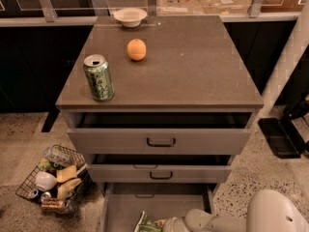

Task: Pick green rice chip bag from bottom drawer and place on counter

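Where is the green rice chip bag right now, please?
The green rice chip bag lies in the open bottom drawer, at the camera view's bottom edge, beside the gripper.

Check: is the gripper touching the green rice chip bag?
Cannot tell. The camera view shows the gripper in the bottom drawer, right beside the green rice chip bag, but neither contact nor gap shows plainly.

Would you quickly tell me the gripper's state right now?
Gripper: at the bottom drawer, beside the green rice chip bag; open or closed cannot be told.
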Motion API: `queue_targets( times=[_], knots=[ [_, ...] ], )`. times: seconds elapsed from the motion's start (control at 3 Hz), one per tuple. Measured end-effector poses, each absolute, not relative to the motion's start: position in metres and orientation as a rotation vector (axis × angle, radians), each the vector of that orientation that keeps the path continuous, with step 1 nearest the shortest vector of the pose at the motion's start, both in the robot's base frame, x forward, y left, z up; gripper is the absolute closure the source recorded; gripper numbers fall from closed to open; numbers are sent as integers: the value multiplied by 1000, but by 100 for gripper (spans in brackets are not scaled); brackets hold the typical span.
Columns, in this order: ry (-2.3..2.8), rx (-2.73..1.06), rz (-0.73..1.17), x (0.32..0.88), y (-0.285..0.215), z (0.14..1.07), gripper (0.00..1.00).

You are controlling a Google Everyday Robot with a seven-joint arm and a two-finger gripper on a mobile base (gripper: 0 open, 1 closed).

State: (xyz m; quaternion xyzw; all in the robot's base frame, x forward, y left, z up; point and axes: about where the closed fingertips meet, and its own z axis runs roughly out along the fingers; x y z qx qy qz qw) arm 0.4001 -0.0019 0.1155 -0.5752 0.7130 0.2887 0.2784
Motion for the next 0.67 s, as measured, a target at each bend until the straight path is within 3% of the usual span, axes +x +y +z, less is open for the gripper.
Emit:
queue_targets(
  times=[0.67],
  knots=[
    [1913, -1544, 775, 400, -2, 116, 100]
  ],
)
